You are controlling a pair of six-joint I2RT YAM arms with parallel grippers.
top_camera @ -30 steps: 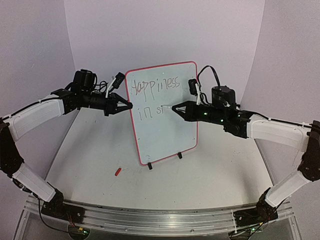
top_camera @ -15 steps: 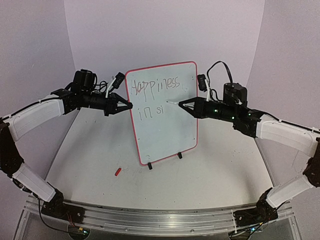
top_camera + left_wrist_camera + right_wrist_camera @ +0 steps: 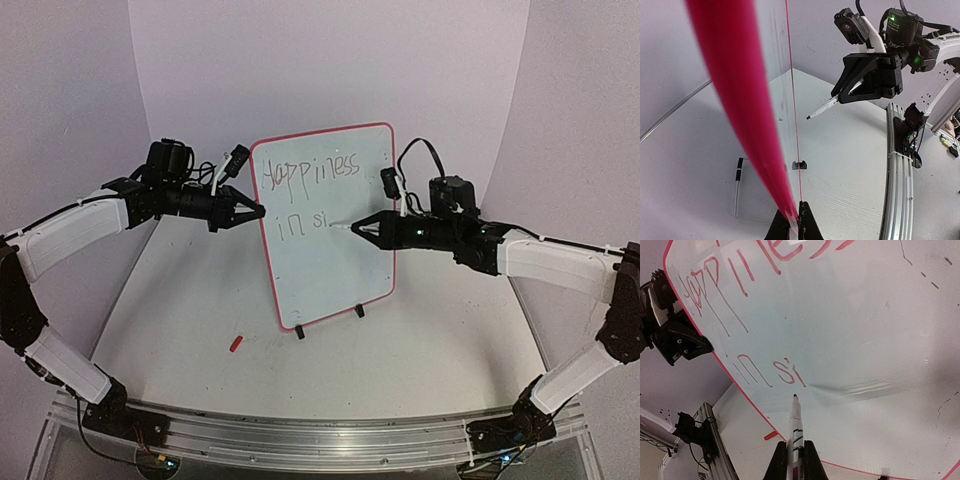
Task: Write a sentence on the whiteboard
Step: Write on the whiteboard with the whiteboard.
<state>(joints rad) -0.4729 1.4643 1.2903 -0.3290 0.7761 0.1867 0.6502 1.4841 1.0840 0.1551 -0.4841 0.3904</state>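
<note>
worktop (image 3: 200, 300): pale, walled in at the back and sides; both arm bases are bolted along the near edge.
whiteboard (image 3: 330, 260): stood upright about mid-worktop, between the two arms, with the written face turned to the near edge. A thin red-pink rim is seen all round; in the left wrist view that rim (image 3: 730, 75) is seen edge-on and blurred.
left gripper (image 3: 255, 211): brought in from the left side at upper-board height. Jaws are clamped on the whiteboard's left rim, and the rim is seen pinched between the fingertips (image 3: 794, 210).
right gripper (image 3: 362, 228): brought in from the right side, pointed at the board face. Jaws are closed on the marker barrel (image 3: 796, 450).
sentence (image 3: 308, 175): "Happiness" is written across the top of the board, "in si" is set under it at the left. The lower half of the board is left blank.
marker (image 3: 795, 425): slim and white, held tip-first at the board. The tip is placed just right of and below "si"; contact with the surface cannot be told.
black clips (image 3: 299, 332): two are seen at the board's bottom edge, resting on the worktop.
small red piece (image 3: 236, 343): laid on the worktop off the board's near-left corner, apart from the board.
</note>
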